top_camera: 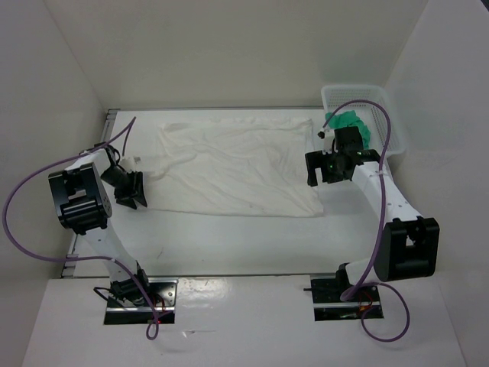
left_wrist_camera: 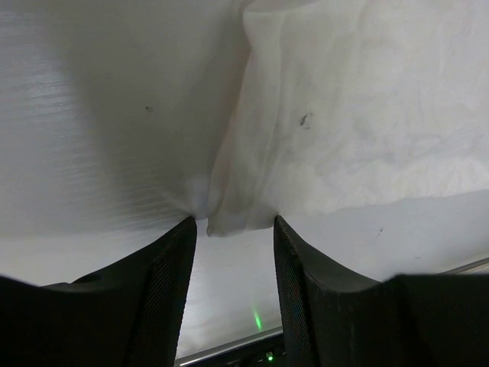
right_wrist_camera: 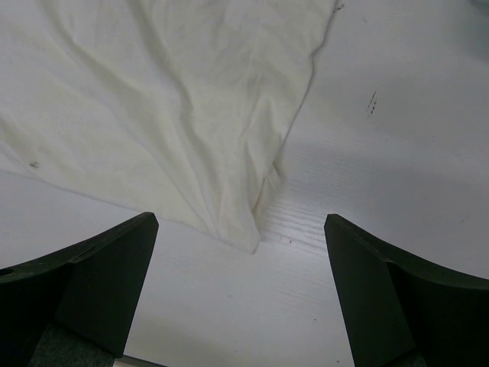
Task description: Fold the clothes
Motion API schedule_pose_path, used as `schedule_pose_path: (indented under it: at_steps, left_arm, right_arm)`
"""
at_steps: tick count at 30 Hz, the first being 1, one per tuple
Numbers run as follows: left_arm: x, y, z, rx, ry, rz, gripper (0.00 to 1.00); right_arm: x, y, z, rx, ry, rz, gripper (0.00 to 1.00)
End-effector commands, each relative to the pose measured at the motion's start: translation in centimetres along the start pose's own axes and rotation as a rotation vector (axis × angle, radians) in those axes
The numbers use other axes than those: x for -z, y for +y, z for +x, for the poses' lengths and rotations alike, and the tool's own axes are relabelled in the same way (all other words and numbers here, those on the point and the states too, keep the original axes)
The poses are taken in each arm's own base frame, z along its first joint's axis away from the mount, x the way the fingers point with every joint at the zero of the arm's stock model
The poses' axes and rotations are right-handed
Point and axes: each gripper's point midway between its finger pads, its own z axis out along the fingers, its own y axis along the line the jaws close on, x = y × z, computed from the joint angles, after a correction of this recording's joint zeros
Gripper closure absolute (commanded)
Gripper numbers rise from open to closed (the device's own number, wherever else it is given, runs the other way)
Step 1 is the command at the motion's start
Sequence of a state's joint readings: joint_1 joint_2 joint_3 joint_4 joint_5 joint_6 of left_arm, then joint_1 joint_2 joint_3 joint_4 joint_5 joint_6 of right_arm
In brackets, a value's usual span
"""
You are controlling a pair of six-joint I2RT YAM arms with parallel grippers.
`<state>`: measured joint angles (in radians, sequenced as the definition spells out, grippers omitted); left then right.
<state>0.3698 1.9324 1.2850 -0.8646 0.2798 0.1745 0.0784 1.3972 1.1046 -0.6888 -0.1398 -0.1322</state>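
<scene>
Corner pickup for first fold: white garment (top_camera: 237,168) lies spread on worktop (top_camera: 229,245); left tool (left_wrist_camera: 234,223), half-parted, straddles one corner unclamped, right tool (right_wrist_camera: 241,222) gapes empty over another; both should close squarely on hem.

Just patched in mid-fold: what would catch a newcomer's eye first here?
A big white garment lies spread and wrinkled across the table's middle. Both grippers stand open at its near corners, the left gripper at the left one, the right gripper at the right. A bright green cloth sits in the basket at far right.
</scene>
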Motion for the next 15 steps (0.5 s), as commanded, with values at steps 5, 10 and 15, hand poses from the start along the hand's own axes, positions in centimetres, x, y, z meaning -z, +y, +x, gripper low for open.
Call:
schedule_pose_path:
  at_steps: [5, 10, 15]
  left_arm:
    - [-2.5, 0.7, 0.4, 0.028, 0.039, -0.005, 0.47]
    - [-2.9, -0.4, -0.2, 0.016, 0.028, 0.029, 0.48]
    - [-3.0, -1.3, -0.3, 0.008, 0.030, 0.048, 0.55]
  right_arm:
    - [0.9, -0.1, -1.3, 0.016, -0.075, 0.001, 0.01]
    - [0.9, -0.1, -1.3, 0.016, -0.075, 0.001, 0.01]
    - [0.9, -0.1, -1.3, 0.016, -0.075, 0.001, 0.01]
